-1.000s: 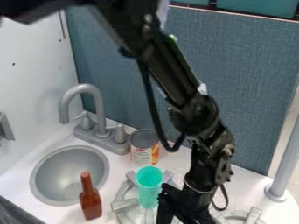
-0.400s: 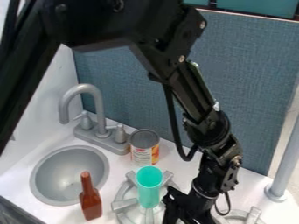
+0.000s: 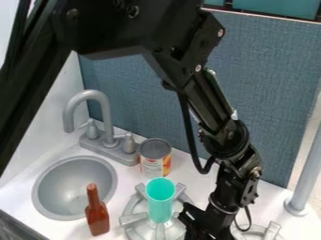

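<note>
The tall, teal, plastic-looking cup (image 3: 160,201) stands upright on the round grey burner (image 3: 133,219), beside the black two-finger gripper (image 3: 195,224); whether the gripper is open or closed cannot be determined. For a grasp, centre on the cup's wall, apply light, even pressure to prevent tipping, and maintain clearance from the silver-topped, labelled can (image 3: 155,157).

— What's that bottle (image 3: 96,213) like?
— Glossy, smooth, brown, like plastic.
— And the can (image 3: 155,155)?
— Metal-looking, with a smooth label.
— The panel (image 3: 169,112) behind?
— Matt, woven like cloth.
— The sink (image 3: 56,187)?
— Smooth, satiny grey.
</note>
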Available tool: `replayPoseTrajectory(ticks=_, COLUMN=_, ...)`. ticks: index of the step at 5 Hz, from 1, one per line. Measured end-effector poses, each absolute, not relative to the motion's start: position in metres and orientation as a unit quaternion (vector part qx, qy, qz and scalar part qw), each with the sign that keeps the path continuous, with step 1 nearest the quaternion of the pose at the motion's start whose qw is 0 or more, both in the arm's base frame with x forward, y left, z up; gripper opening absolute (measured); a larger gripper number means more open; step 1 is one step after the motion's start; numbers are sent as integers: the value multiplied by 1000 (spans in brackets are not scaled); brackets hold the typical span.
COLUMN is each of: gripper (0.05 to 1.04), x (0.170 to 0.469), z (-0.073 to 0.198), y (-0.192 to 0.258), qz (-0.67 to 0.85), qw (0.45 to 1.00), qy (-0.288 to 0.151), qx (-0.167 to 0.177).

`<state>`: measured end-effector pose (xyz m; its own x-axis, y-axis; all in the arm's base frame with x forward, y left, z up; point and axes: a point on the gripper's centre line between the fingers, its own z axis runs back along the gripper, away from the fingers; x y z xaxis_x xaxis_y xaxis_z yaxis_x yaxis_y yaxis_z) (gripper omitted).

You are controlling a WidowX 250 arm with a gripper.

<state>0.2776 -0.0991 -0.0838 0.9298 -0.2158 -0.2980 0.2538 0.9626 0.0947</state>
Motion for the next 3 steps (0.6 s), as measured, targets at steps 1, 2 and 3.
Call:
replayPoseTrajectory(ticks=1, gripper=381, x=275, z=-58, y=-101, qz=-110, qw=983, qy=139, qx=56)
replayPoseTrajectory(ticks=2, gripper=381, x=283, z=-26, y=-109, qz=-108, qw=989, qy=100, qx=33)
replayPoseTrajectory(ticks=3, gripper=381, x=292, z=-17, y=-130, qz=-140, qw=987, qy=78, qx=24)
